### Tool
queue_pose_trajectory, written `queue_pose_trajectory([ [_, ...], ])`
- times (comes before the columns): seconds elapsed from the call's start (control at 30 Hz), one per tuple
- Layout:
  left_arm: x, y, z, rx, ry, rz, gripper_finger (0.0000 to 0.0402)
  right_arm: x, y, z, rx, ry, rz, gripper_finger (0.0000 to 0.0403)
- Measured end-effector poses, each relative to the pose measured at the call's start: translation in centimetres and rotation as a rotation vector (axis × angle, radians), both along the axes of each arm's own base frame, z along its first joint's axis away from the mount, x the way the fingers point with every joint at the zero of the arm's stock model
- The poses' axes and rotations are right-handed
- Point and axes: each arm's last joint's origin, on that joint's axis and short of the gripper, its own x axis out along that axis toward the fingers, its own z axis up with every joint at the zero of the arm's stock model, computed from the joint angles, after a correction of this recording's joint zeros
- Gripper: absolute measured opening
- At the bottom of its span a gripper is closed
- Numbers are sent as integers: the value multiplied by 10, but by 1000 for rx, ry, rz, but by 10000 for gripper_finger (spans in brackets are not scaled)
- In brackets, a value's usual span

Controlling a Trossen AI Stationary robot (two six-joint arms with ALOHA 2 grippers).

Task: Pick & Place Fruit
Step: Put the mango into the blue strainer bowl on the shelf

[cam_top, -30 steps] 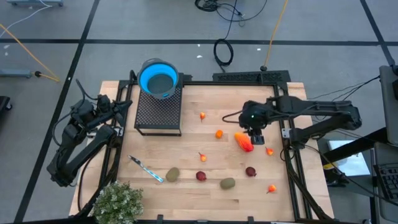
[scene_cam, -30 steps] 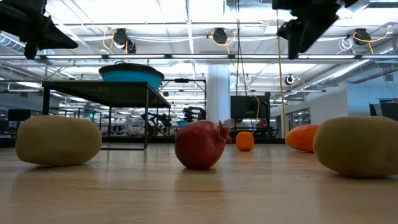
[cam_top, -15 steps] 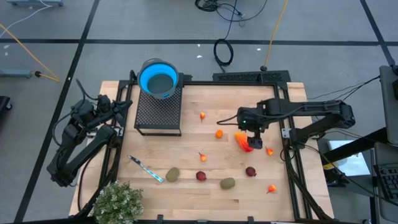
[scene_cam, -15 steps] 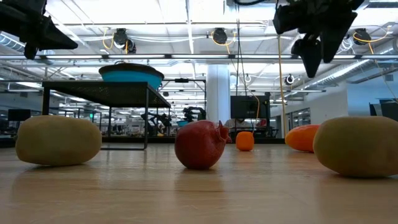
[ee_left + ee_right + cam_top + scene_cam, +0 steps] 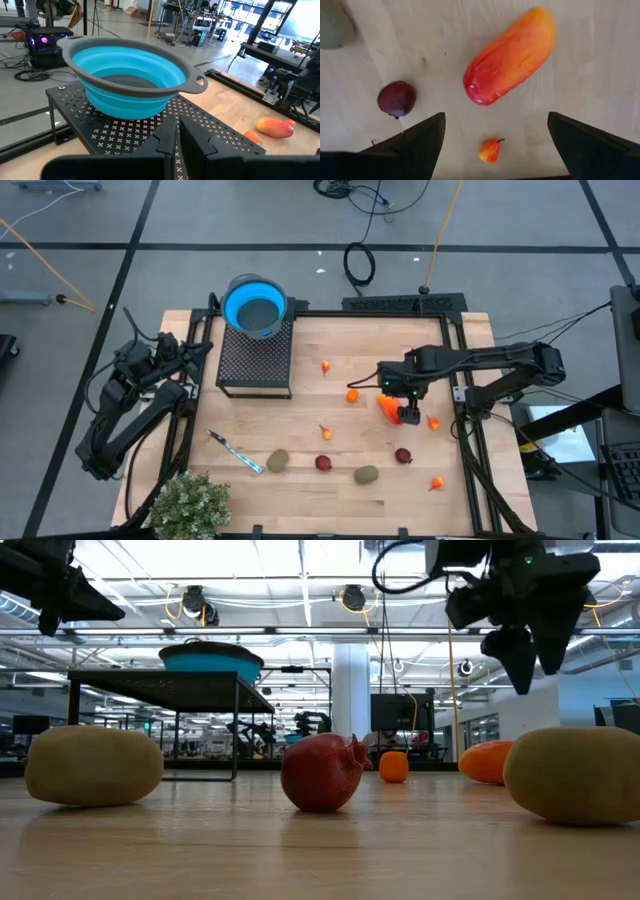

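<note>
Fingers of the right gripper (image 5: 408, 416) stand spread wide and hold nothing; in the right wrist view they straddle the long red-orange piece (image 5: 510, 56), which lies flat on the table (image 5: 310, 390) untouched, with a dark red round (image 5: 396, 98) and a tiny orange ball (image 5: 488, 150) nearby. In the high view this gripper hangs just right of centre, directly over that piece (image 5: 388, 406). The left gripper (image 5: 177, 140) waits at the table's left edge, its fingers pressed together on nothing, facing the blue bowl (image 5: 255, 306) on the black perforated stand (image 5: 254, 360) in the upper middle. As for progress, the bowl looks empty and every fruit I can see lies scattered on the table: olive-brown ovals (image 5: 277, 461) and small red and orange pieces toward the lower centre and right. Judging by that, nothing has been placed and the whole job remains.
</note>
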Motion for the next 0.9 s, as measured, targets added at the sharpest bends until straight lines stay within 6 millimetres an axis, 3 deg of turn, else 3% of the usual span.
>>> queue_pose_trajectory([
  [0.27, 0, 0, 0, 16, 12, -4, 24, -7, 0, -15, 5, 66, -60, 345],
  [0.73, 0, 0, 0, 17, 13, -4, 24, -1, 0, -15, 6, 9, -88, 347],
  [0.9, 0, 0, 0, 17, 13, -4, 24, 1, 0, -15, 8, -11, -128, 371],
])
